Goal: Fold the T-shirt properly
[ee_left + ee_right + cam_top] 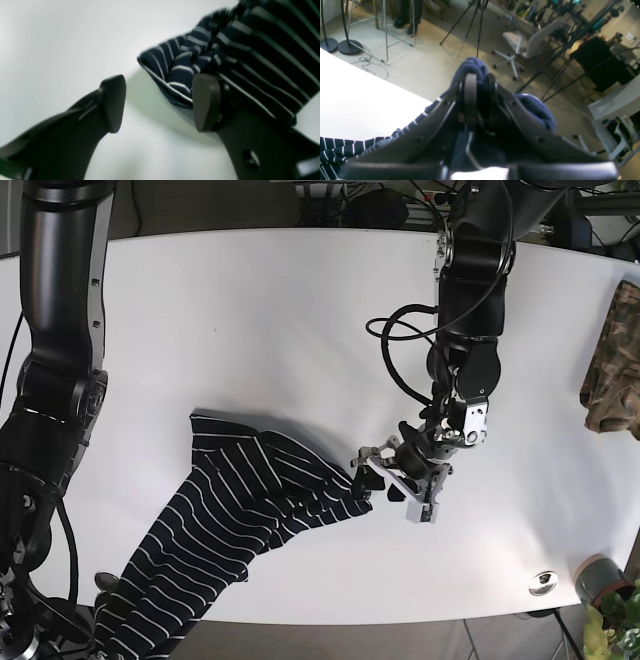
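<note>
Shirt (250, 510) is spread crumpled across the near part of the desk (260, 320), its lower end held up high above the desk, where a bunch is clamped in the right pincer (480, 92). Left pincer (400, 480) is spread wide w/ nothing in it, just beside the shirt's right corner; one finger (206, 102) is touching or nearly touching cloth.

Risks:
- Corner may be missed or only one layer caught, since cloth is bunched there.
- A pull by the right arm may drag the shirt off the desk.

Nearby: camo cloth (610, 360) at the far right edge and a small round item (543, 582) near the front, both well apart; no obstruction is seen.
</note>
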